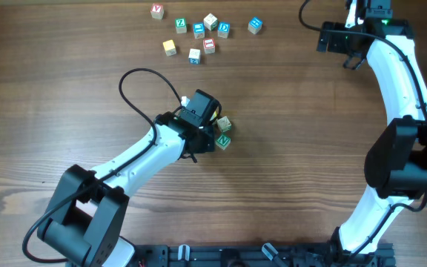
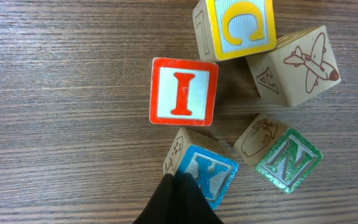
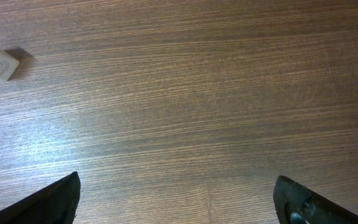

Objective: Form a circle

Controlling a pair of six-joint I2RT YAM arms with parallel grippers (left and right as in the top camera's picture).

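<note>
Dark wood-grain counter (image 1: pixel 295 148) holds your tight ring of five small wooden letter cubes (image 2: pixel 266 81) just beyond the clenched left hand (image 2: pixel 179 190): they look light, rigid and skid-prone, so push flat faces; the right hand (image 3: pixel 179 202) gapes empty.

Painted wooden cubes (image 2: pixel 183 91), seemingly matt wood-grain table (image 2: pixel 61 93)

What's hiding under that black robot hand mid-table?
From above, the left gripper largely covers three cubes; only the green N cube and pale airplane cube peek out. Its wrist camera shows the covered ones: red I cube, blue X cube, yellow C cube.
</note>
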